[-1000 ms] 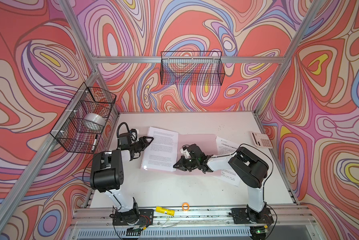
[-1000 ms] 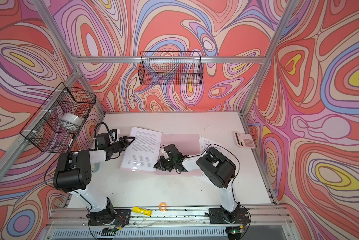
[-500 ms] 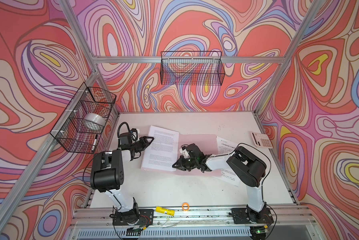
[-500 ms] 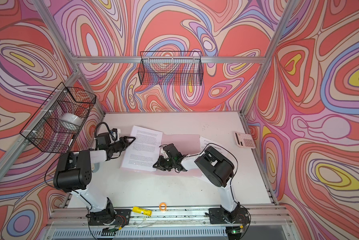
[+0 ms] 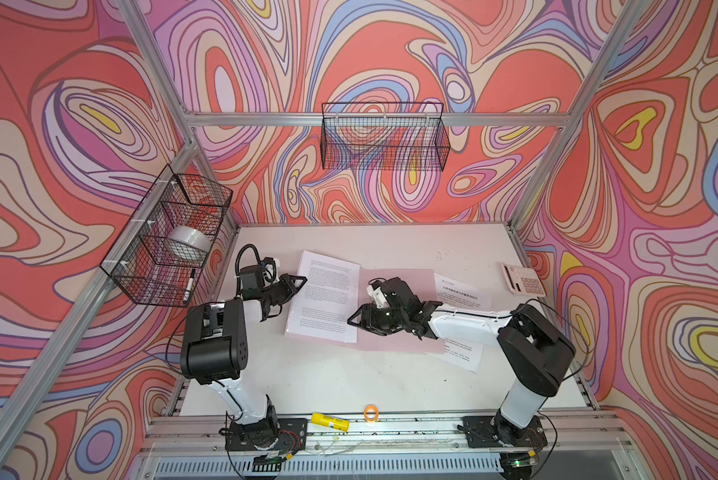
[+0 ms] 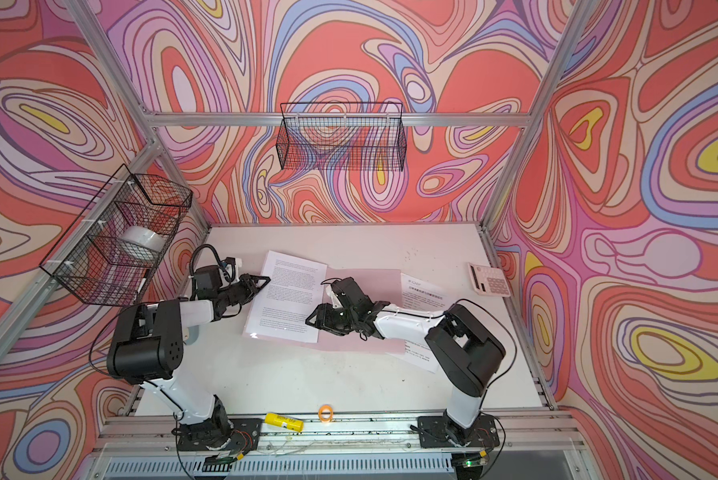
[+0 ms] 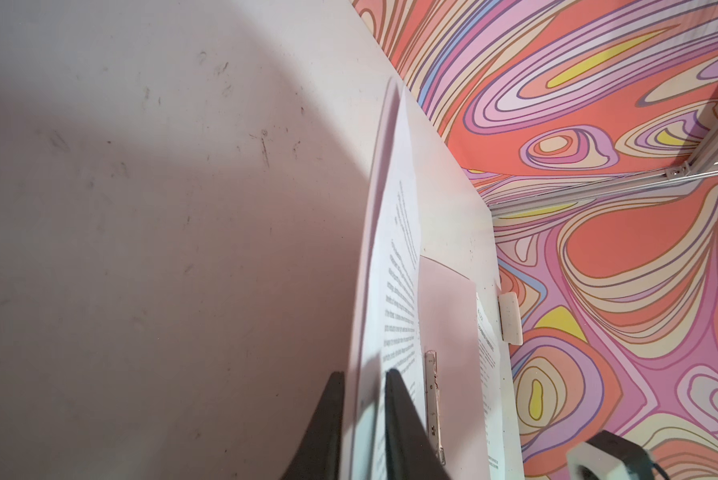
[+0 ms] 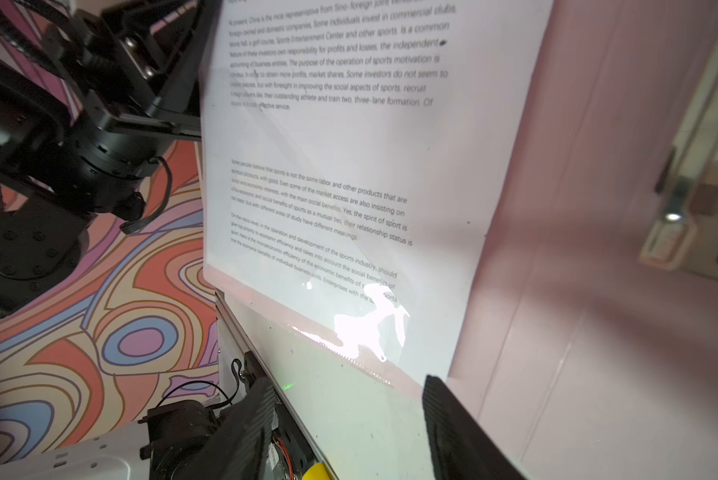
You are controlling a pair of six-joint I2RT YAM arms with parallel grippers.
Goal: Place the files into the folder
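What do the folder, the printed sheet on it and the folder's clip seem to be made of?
Folder: likely thin plastic, pale pink, smooth with a faint sheen. Printed sheet: paper, matte white with black text, bending up at one edge. Clip: seemingly metal, a silvery, shiny strip with small holes.

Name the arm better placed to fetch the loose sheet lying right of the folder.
Right, probably. The right gripper is open, and the logo-headed sheet lies under that arm. The left gripper straddles the printed sheet at its left edge, across the folder.
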